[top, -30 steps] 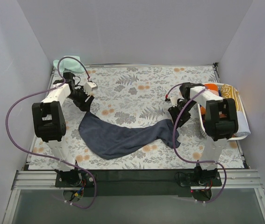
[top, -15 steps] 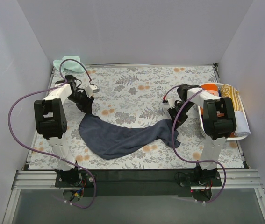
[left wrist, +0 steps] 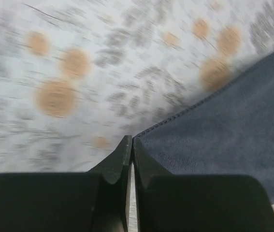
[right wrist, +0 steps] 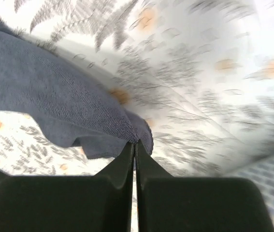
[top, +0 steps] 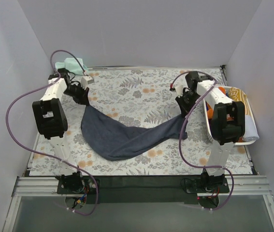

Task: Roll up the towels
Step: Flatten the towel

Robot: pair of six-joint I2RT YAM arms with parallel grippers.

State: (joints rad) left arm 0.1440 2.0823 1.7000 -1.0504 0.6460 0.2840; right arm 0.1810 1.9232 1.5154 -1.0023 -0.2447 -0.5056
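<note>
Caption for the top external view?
Left gripper and right gripper, jaws shut, hold the navy towel by two corners.

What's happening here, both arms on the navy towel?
Yes. The left fingers are shut on one corner of the dark navy towel and the right fingers on the opposite end, so it is strung between the arms over the floral table covering, middle sagging. No rolling has begun. A mint green towel sits at the far left corner; more towels are in the white basket on the right.

Plain white walls [top: 141, 29] enclose the floral table covering [top: 141, 92].
</note>
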